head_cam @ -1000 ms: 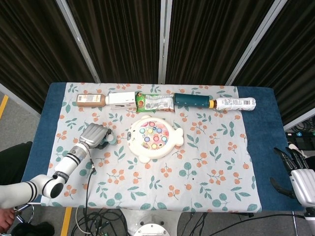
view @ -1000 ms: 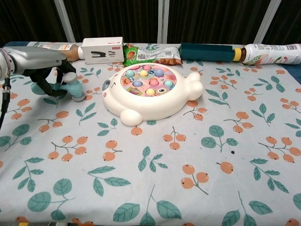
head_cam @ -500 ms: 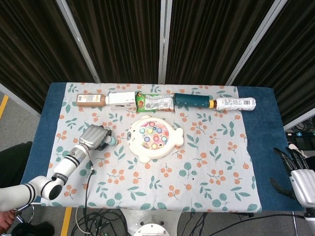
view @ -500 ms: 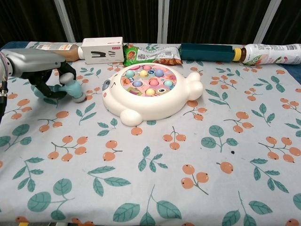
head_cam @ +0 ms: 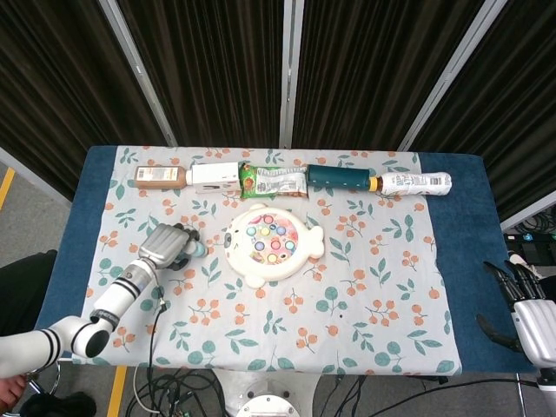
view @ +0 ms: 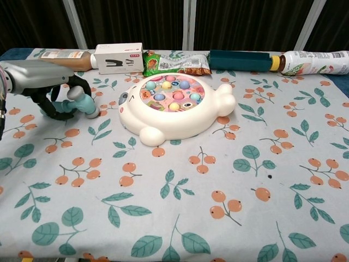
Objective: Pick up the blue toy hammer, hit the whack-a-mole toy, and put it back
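The blue toy hammer [view: 82,101] lies low over the cloth left of the whack-a-mole toy [view: 174,106], a white animal-shaped board with coloured buttons. Its grey-tipped head points toward the toy. My left hand [view: 46,82] has its dark fingers [view: 48,109] curled around the hammer's teal handle. From the head view the left hand [head_cam: 165,245] covers most of the hammer [head_cam: 198,249], and the toy [head_cam: 271,245] sits a short gap to its right. My right hand [head_cam: 528,313] hangs beyond the table's right edge, fingers apart and holding nothing.
Along the back edge lie a brown bottle [head_cam: 159,177], a white stapler box [head_cam: 215,176], a snack bag [head_cam: 274,182], a dark green box [head_cam: 339,179] and a labelled bottle [head_cam: 417,183]. Cables [head_cam: 174,382] hang below the front edge.
The left hand has opened wider, with the hammer still in its fingers. The toy and the right hand have not moved.
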